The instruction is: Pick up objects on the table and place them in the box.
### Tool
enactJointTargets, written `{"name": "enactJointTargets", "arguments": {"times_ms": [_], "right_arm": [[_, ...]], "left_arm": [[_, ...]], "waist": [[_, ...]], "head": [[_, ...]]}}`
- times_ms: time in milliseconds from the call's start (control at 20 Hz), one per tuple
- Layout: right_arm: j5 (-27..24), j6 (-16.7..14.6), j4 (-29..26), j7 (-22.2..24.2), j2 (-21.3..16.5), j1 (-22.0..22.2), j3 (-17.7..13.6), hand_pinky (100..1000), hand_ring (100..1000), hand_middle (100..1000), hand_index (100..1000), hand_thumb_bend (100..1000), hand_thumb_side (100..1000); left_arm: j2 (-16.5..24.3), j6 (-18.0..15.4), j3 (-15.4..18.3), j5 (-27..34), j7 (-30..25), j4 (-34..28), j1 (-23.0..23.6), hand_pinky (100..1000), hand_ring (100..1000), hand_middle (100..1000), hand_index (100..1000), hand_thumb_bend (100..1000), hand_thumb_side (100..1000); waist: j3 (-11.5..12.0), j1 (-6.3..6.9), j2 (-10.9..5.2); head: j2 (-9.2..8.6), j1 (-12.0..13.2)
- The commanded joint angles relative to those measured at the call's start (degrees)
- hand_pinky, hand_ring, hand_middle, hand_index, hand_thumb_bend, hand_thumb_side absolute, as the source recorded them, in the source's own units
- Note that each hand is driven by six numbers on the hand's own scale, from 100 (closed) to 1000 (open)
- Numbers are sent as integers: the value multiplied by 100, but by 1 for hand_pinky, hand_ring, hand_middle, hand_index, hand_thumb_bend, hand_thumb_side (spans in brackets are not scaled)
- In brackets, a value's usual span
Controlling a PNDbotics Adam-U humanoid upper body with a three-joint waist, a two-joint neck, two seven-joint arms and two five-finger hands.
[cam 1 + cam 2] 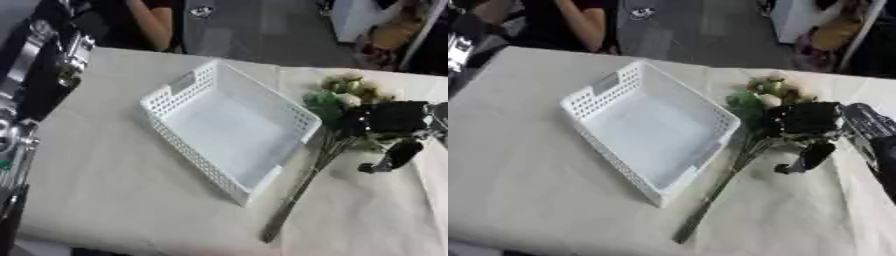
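The right robot hand (394, 120) curls over the light, floppy flower bunch (337, 100) beside the empty box (229, 125); its stiffer stems (302, 190) likely grip best.

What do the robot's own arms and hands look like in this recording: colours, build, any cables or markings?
The right robot hand is matte black, with a blocky palm and slim, rounded fingers; its forearm is black as well. The left arm is black with shiny silver metal sections near the joints. No cables or markings can be made out, and the left robot hand is out of view.
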Motion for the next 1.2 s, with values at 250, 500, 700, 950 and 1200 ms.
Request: {"name": "enactJointTargets", "arguments": {"times_ms": [250, 500, 700, 950, 1200], "right_arm": [[197, -12, 10, -216, -6, -34, -72, 1000, 943, 920, 911, 347, 703], [368, -12, 91, -485, 174, -78, -230, 1000, 924, 902, 897, 334, 634], [567, -12, 265, -675, 323, -235, -327, 996, 915, 895, 891, 335, 597], [824, -12, 490, -872, 478, -470, -387, 996, 913, 889, 886, 349, 577], [1087, -12, 723, -1038, 622, -626, -439, 981, 897, 872, 876, 345, 541]], "left_arm": [[81, -10, 33, -15, 7, -82, -73, 781, 1000, 1000, 1000, 100, 857], [63, -14, 30, -10, 5, -82, -86, 781, 1000, 1000, 1000, 100, 857], [56, -20, 19, -5, -4, -82, -97, 781, 1000, 1000, 1000, 100, 857], [36, -38, 14, 1, -11, -82, -126, 781, 1000, 1000, 1000, 100, 857], [13, -51, 6, 10, -17, -82, -162, 781, 1000, 1000, 1000, 100, 856]], "waist": [[0, 30, -46], [20, 45, -36], [34, 52, -29], [66, 55, -9], [90, 55, 12]], "head": [[-9, 4], [-9, -15], [-9, -48], [-9, -92], [-9, -111]]}}
